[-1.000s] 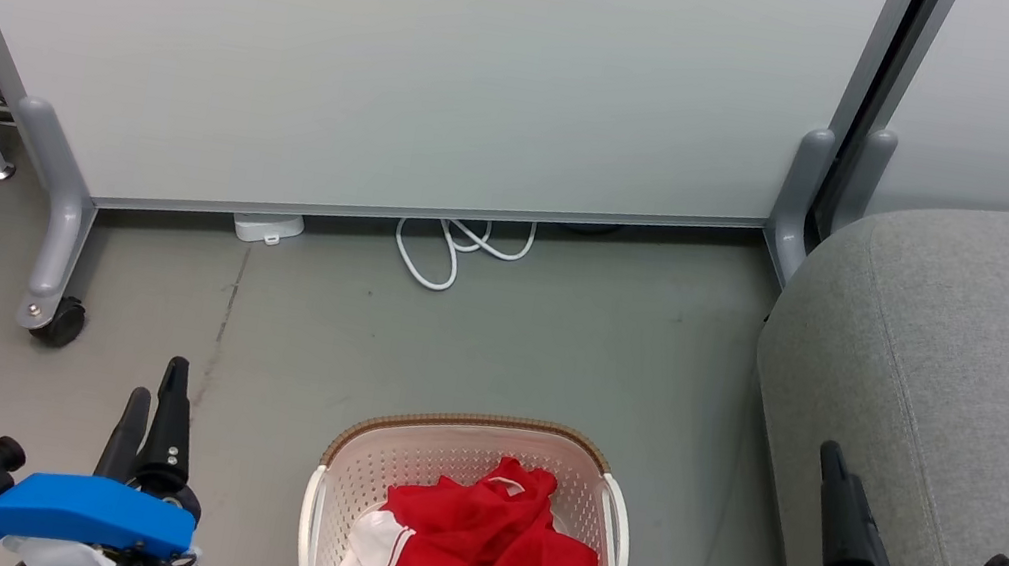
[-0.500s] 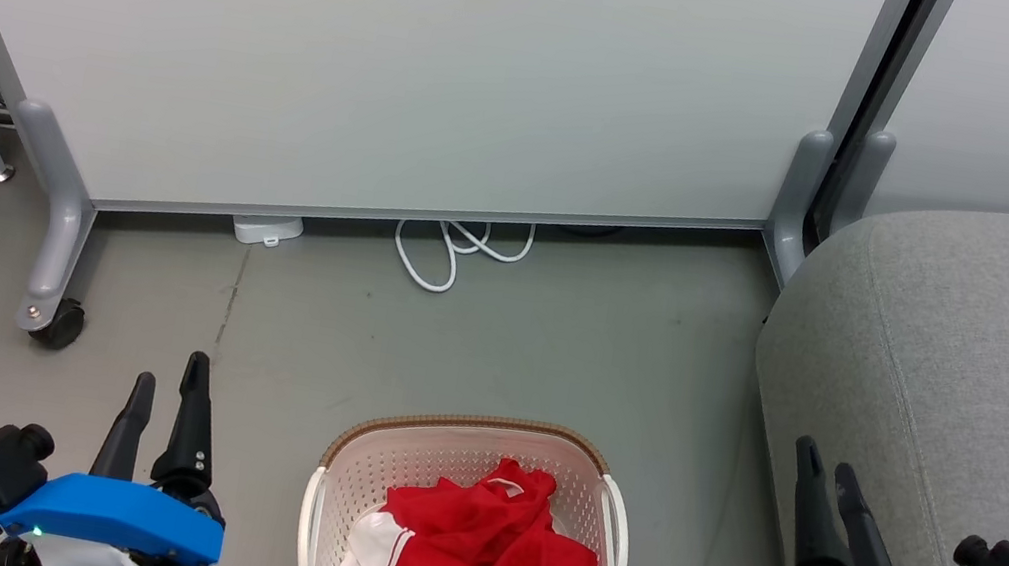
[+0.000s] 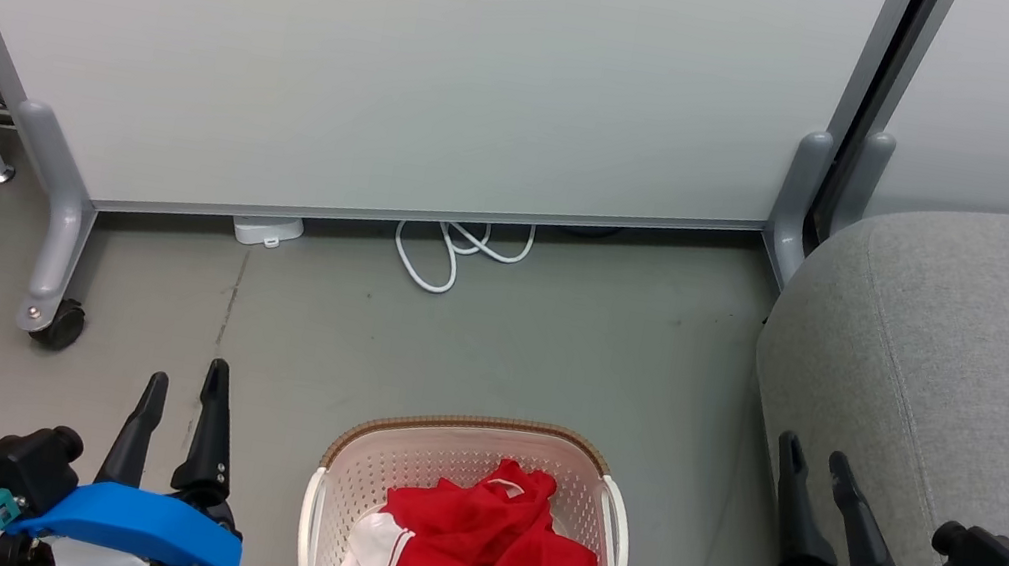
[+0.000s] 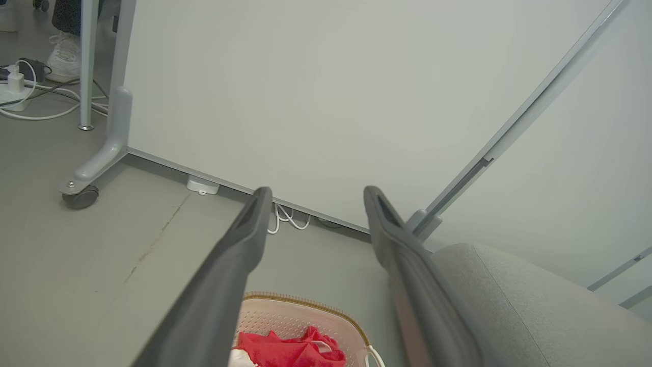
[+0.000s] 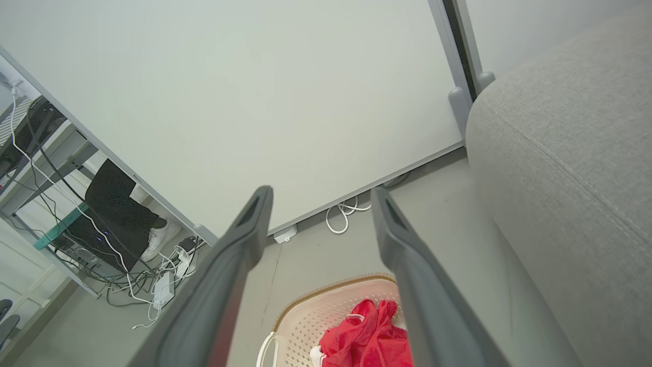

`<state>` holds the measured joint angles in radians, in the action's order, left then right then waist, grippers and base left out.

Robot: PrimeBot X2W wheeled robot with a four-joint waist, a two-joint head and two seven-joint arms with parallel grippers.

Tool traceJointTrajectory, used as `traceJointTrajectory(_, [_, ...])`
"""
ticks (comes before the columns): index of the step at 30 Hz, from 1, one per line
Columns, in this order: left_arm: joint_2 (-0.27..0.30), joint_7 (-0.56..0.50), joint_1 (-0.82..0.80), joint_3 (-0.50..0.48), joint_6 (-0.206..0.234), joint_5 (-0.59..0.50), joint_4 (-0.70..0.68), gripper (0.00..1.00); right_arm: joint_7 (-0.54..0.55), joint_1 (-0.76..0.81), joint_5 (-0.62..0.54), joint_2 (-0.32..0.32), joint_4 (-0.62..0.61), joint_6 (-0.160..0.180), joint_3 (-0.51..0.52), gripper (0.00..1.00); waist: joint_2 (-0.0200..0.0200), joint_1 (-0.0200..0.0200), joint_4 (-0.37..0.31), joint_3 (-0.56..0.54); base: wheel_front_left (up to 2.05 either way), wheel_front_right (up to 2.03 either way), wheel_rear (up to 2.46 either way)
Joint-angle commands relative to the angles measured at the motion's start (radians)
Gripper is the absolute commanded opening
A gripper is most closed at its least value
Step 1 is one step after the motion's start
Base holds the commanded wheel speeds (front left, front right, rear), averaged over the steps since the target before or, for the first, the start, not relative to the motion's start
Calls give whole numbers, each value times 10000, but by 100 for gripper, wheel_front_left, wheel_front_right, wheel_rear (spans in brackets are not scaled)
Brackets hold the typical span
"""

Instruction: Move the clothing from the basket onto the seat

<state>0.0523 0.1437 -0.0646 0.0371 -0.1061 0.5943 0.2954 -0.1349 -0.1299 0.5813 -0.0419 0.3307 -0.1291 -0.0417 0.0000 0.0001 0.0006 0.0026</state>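
The red clothing lies bunched in the cream basket on the floor at the bottom centre of the head view; white striped panels and a black mark show at its lower left. The grey seat fills the right side. My left gripper hangs open left of the basket, and my right gripper hangs open between basket and seat; both are empty. The left wrist view has the clothing, basket and seat beyond the open left gripper. In the right wrist view, the clothing and basket lie past the open right gripper.
A white partition panel on castor feet stands behind the basket. A looped white cable and a small white box lie at its base. More cables and a person's white shoe sit beyond the partition.
Both grippers have shifted inward toward the basket and turned so that their two fingers show apart. The basket and the clothing have not moved.
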Motion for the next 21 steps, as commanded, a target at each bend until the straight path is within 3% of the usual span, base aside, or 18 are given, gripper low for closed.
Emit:
traceJointTrajectory(1, [40,90,-232,21,-30,-251,-42,100,-91,-240,-282,-80,-48,-16,-36,100,0,0,4,0,0,0,0])
traceJointTrajectory(21, [21,583,-272,222,-133,-2069,162,100,-523,-350,-2216,-95,67,-21,-208,100,0,-1,-14,21,0,0,0])
